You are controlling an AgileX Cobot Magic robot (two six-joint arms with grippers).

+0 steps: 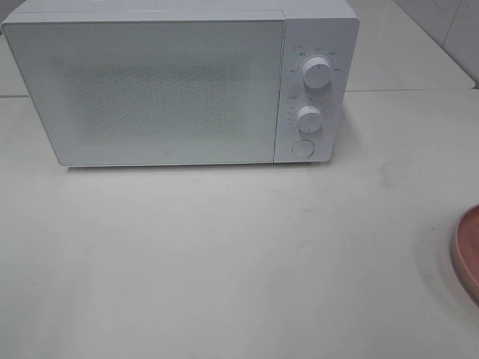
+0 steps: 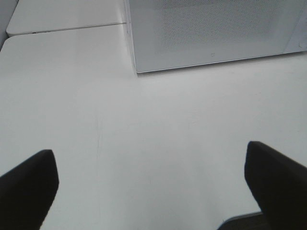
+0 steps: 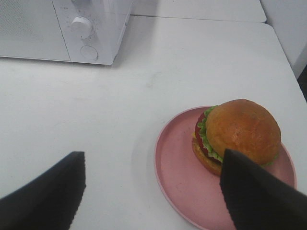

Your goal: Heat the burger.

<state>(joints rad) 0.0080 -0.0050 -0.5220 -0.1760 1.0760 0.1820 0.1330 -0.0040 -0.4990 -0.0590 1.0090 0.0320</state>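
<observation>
The burger with a tan domed bun, green lettuce and red tomato sits on a pink plate in the right wrist view. In the exterior high view only the plate's rim shows at the right edge; the burger is out of that view. My right gripper is open above the table, one finger over the plate beside the burger. My left gripper is open and empty over bare table in front of the white microwave, whose door is shut. Neither gripper shows in the exterior high view.
The microwave has two knobs and a round button on its right panel. It stands at the back of the white table. A table seam runs behind it. A tiled wall is at the back right.
</observation>
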